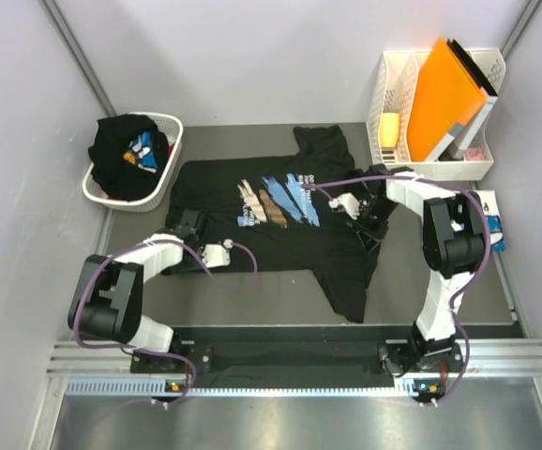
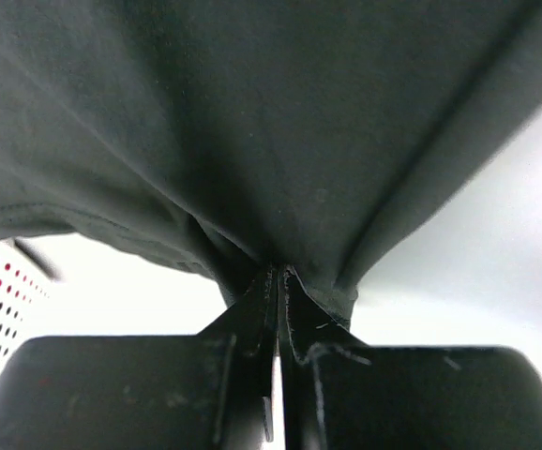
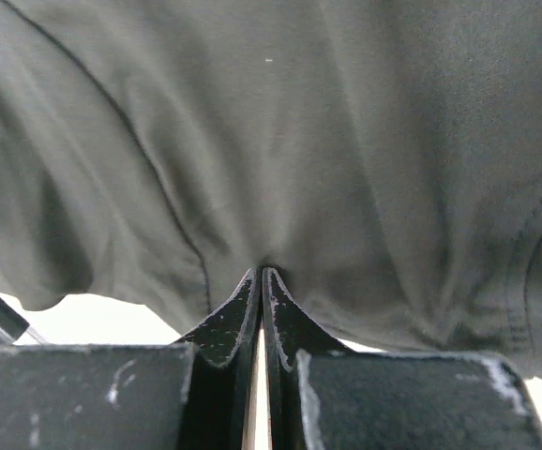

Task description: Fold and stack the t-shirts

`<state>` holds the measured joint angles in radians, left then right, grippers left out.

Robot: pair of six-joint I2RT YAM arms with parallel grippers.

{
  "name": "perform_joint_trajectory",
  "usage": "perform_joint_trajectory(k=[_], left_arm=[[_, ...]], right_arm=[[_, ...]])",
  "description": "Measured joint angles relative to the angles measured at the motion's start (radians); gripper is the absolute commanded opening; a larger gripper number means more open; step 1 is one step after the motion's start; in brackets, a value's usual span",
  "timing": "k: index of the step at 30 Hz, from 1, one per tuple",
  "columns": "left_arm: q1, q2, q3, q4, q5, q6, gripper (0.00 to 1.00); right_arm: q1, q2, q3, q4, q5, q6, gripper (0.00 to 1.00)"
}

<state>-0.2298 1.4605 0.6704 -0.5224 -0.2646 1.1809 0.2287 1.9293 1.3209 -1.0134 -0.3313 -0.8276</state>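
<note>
Far left first: white laundry basket (image 1: 163, 178) heaped with dark tees (image 1: 121, 150), none folded. Early in the job, judging by that pile.

Next along, left gripper (image 1: 224, 252), low over the near edge of the printed black t-shirt (image 1: 271, 202), close to its hem corner. Jaws squeezed fully together, a pinch of black cloth caught between the tips and tenting up from them in the wrist view.

Middle of the table (image 1: 407, 277): that same shirt spread flat, lying sideways, chest print up — strokes of blue, white and tan — one sleeve toward the back wall, the other trailing toward the near edge. No fold in it yet.

On to the right gripper (image 1: 341, 201), planted on the shirt's other end, possibly at the collar or shoulder, hard to call from above with the arm in the way. Jaws shut tight here too, black fabric bunched at the tips, a stitched seam running off beside them. Both ends held, so most likely the set-up for a first fold.

Far right, tucked behind the right arm: a small blue-and-white object, too small for a folded tee; no stack started yet. Behind it, white rack (image 1: 393, 103) with an orange folder (image 1: 444, 89).

Left to do: fold this one, stack it, then the basket's load.
</note>
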Motion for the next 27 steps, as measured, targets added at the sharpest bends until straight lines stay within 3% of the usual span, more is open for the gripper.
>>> perform_joint_trajectory(k=[27], left_arm=[[0.102,-0.003,0.008,-0.037,-0.003,0.037,0.0]], right_arm=[[0.006,-0.034,-0.056,0.015,0.08,-0.018,0.0]])
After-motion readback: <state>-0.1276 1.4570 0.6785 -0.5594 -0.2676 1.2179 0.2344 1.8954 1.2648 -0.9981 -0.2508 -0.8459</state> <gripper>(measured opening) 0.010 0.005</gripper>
